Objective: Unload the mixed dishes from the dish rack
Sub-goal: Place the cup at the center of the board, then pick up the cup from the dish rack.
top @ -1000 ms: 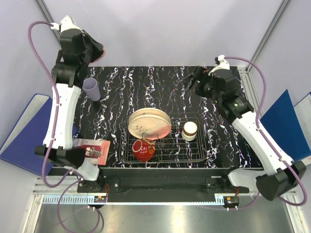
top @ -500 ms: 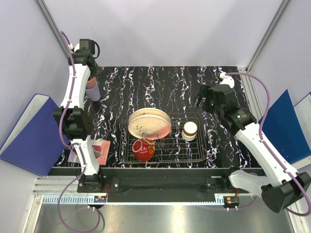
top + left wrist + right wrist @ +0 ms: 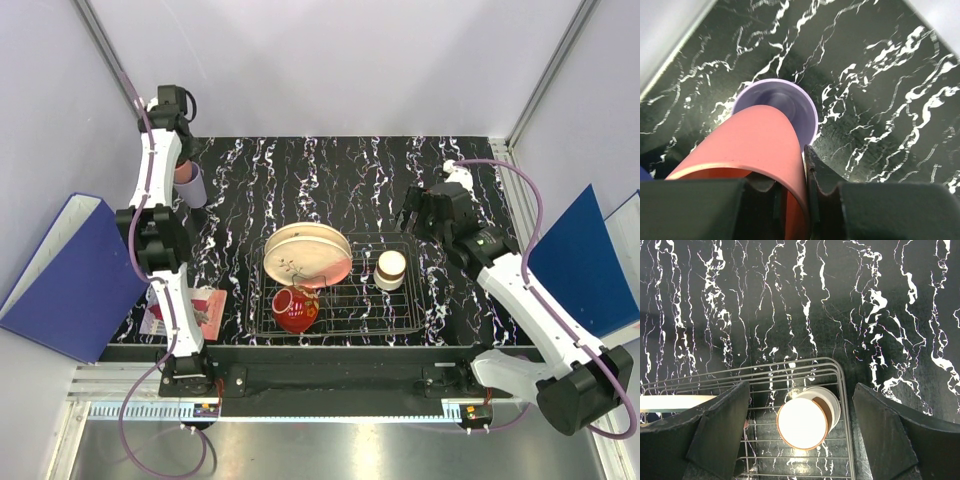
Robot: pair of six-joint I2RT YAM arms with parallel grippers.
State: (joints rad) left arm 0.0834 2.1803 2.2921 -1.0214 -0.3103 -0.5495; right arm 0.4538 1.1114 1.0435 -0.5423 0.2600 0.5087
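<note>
My left gripper is at the far left of the table, shut on the wall of the pink tumbler, which is tilted over the mouth of the lilac tumbler. In the left wrist view the pink tumbler is pinched in my gripper above the lilac tumbler's rim. The wire dish rack holds two cream plates, a red bowl-cup and a small brown-cream cup. My right gripper is open above the rack's far right corner; the cup stands in the rack below its empty fingers.
A red printed card lies on the table left of the rack. Blue folders lean at the left and right table edges. Grey walls close the back. The rack's wire rim crosses the right wrist view.
My left arm swung down from high up to the far left and now holds the pink tumbler over the lilac one. My right gripper moved nearer, toward the rack's far right corner.
</note>
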